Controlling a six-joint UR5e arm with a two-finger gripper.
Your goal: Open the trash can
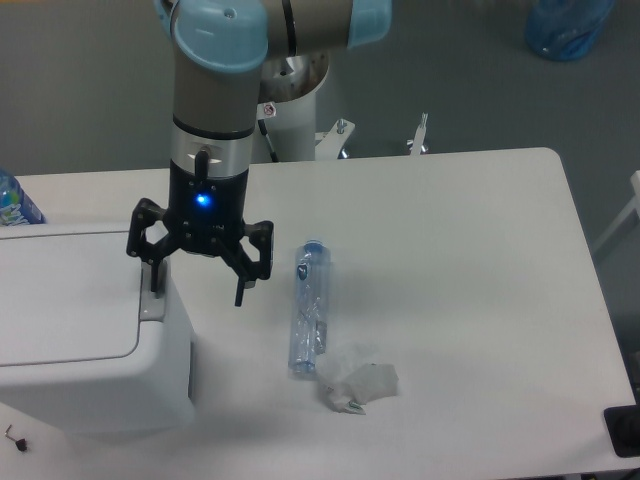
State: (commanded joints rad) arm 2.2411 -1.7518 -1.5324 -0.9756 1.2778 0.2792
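The trash can [80,330] is a large white boxy bin at the left of the table, its flat inset lid down. A grey push tab [151,303] sits at the lid's right edge. My gripper [197,295] hangs open over the bin's right side, pointing down. Its left finger [154,278] stands just above the tab; whether it touches I cannot tell. The right finger [242,288] is off the bin's side, over the table.
A clear plastic bottle [307,308] lies on the table to the right of my gripper, with crumpled clear plastic [356,381] at its near end. Another bottle [14,203] shows at the far left edge. The robot base [296,110] stands behind the table.
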